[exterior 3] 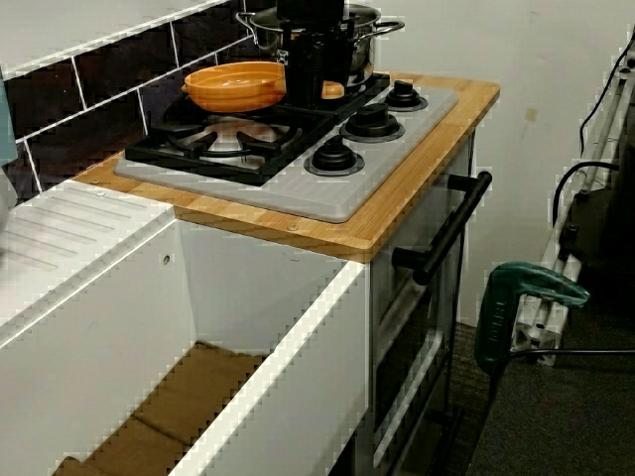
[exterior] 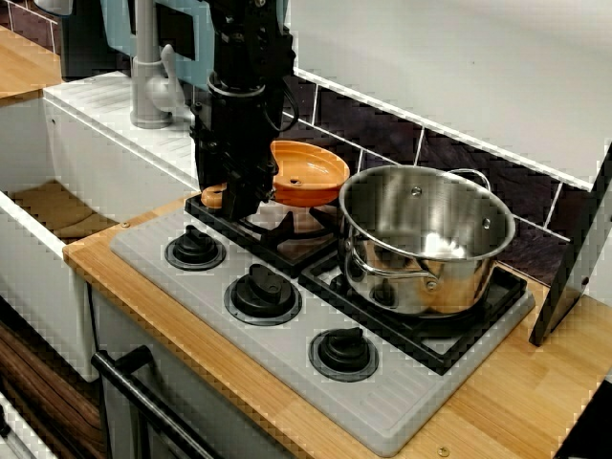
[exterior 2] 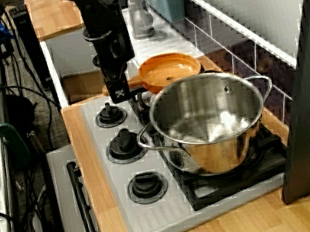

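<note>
Orange pan (exterior: 308,174): held above the burner grate (exterior: 287,253), just beside the steel pot (exterior: 426,234).
Pincer (exterior: 239,203): low at the pan handle (exterior: 212,198); its opening I cannot tell.
Care: grip handle squarely, clear of the pot.

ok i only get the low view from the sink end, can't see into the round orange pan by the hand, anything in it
observer: nothing; the front view shows the round orange pan bare inside.
operator: and the shiny round steel pot behind the black hand?
observer: empty too, going by the high view from the pot end.
operator: what's past the pot?
observer: a dark flat panel stands on the wooden counter at its far end, in both those views.
</note>
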{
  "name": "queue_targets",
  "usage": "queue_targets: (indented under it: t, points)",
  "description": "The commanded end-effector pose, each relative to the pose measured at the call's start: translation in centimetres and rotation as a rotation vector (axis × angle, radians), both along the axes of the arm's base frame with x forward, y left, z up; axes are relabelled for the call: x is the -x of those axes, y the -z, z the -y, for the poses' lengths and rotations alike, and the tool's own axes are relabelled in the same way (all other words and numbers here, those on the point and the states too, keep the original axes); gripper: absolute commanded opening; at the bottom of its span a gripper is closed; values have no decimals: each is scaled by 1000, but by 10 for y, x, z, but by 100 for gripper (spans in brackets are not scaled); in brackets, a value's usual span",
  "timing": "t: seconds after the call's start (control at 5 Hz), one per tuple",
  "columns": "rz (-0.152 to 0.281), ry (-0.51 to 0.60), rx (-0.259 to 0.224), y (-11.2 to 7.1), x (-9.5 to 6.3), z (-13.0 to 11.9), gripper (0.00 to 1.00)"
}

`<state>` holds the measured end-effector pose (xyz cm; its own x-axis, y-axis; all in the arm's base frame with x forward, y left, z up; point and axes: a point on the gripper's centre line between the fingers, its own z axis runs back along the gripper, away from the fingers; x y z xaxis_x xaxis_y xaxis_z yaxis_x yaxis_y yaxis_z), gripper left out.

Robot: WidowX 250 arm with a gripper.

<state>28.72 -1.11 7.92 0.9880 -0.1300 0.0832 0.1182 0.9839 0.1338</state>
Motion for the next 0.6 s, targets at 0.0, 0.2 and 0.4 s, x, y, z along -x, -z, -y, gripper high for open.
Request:
queue_targets:
  t: [0.0,0.2,0.4]
  points:
    - [20,-7,-10,-7,-1,1,0]
    - [22,-10,-9,-7,0,-4,0]
    - [19,-11,-2,-8,2,-8,0]
